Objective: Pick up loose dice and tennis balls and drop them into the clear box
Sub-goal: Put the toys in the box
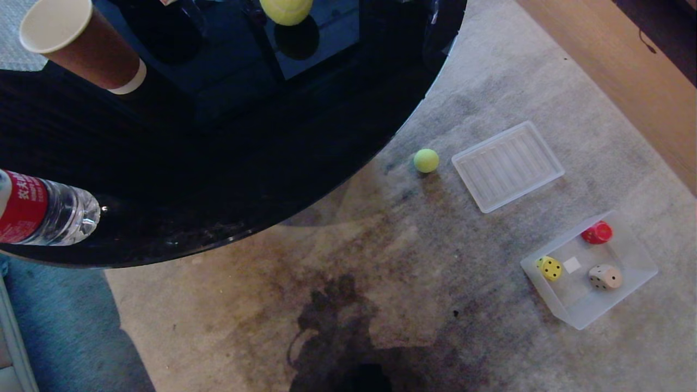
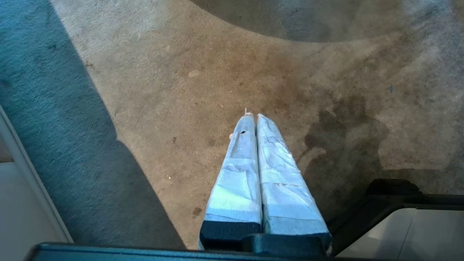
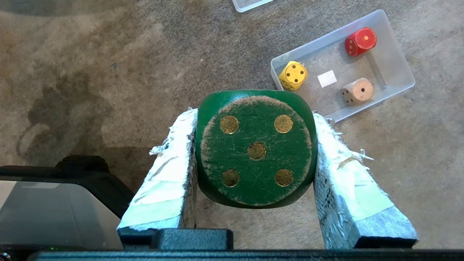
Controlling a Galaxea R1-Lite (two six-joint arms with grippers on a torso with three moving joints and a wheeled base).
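My right gripper (image 3: 253, 114) is shut on a dark green die (image 3: 255, 148) with gold pips, held above the carpet. The clear box (image 3: 377, 103) lies beyond it on the carpet, apart from it. In the clear box (image 1: 577, 316) lie a yellow die (image 1: 550, 268), a red die (image 1: 597, 232) and a beige die (image 1: 605, 276). One tennis ball (image 1: 426, 160) sits on the carpet beside the table's edge. Another tennis ball (image 1: 286, 11) rests on the black table. My left gripper (image 2: 252, 116) hangs shut and empty over bare carpet. Neither arm shows in the head view.
A round black glossy table (image 1: 218, 163) fills the upper left, with a paper cup (image 1: 81, 43) and a water bottle (image 1: 43, 215) on it. A ribbed translucent lid (image 1: 507, 165) lies on the carpet between the ball and the box. A strip of wooden floor shows at the upper right.
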